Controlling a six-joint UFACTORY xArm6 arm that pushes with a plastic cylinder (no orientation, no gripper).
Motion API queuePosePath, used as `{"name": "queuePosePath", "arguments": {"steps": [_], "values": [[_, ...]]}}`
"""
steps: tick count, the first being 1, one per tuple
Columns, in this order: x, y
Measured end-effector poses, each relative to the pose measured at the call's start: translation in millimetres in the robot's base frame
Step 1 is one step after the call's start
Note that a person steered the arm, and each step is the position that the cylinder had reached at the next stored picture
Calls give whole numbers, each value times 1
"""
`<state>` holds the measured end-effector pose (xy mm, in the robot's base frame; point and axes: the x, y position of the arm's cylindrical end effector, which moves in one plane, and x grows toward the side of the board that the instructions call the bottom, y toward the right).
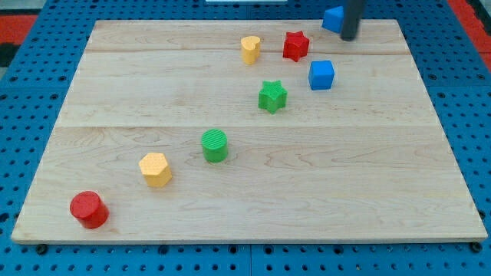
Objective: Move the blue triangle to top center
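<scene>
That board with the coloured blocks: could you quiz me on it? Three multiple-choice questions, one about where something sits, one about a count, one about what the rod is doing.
1. Where is the blue triangle?
A. the view's bottom left
B. the view's top, right of centre
C. mid-board

2. How many red blocks are there?
A. one
B. two
C. three

3. Where is my tip?
A. beside the blue triangle, on its right
B. on the green cylinder
C. off the board

Answers:
1. B, it lies at the board's top edge.
2. B, the red star and the red cylinder.
3. A, the rod ends right by that block's right side.
</scene>
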<state>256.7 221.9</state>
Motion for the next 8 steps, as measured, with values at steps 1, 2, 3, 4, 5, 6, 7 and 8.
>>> {"name": "queuePosePath", "arguments": {"steps": [1,2,3,4,5,6,7,8], "values": [[-65,102],[-65,102],[-66,50],[-65,-53],[-64,-172],[-52,-228],[-20,-234],[-5,-291]]}}
